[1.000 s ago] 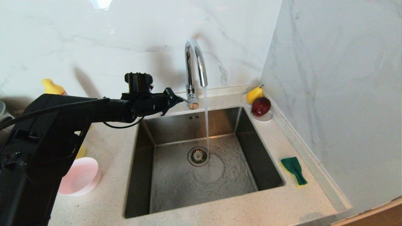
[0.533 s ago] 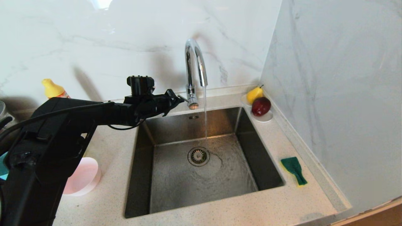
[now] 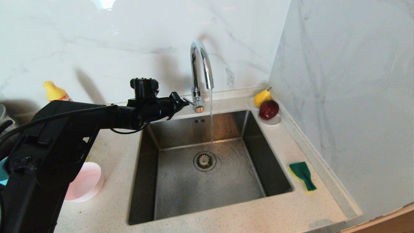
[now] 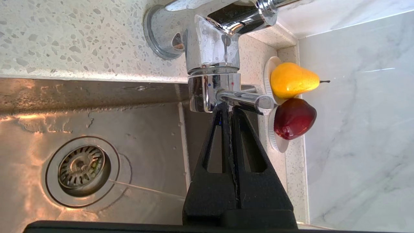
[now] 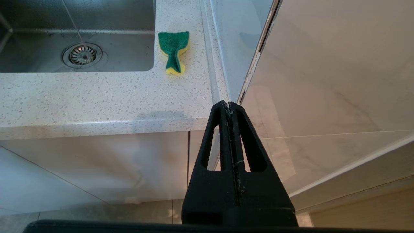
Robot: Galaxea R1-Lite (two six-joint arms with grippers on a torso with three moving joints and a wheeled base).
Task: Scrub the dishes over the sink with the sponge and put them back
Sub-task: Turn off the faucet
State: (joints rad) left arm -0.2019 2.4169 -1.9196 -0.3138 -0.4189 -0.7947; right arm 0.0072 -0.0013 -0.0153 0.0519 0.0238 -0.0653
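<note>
A pale speckled stone counter (image 3: 110,155) surrounds a steel sink (image 3: 155,181). On it sit a pink bowl (image 3: 84,183) at left, a green-and-yellow sponge (image 3: 302,174) at right, and a fruit saucer (image 3: 273,121) in the back corner.

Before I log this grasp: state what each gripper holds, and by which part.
Nothing is held. The left gripper is shut, its tips against the faucet lever, not around it. The right gripper is shut on nothing, off the counter.
</note>
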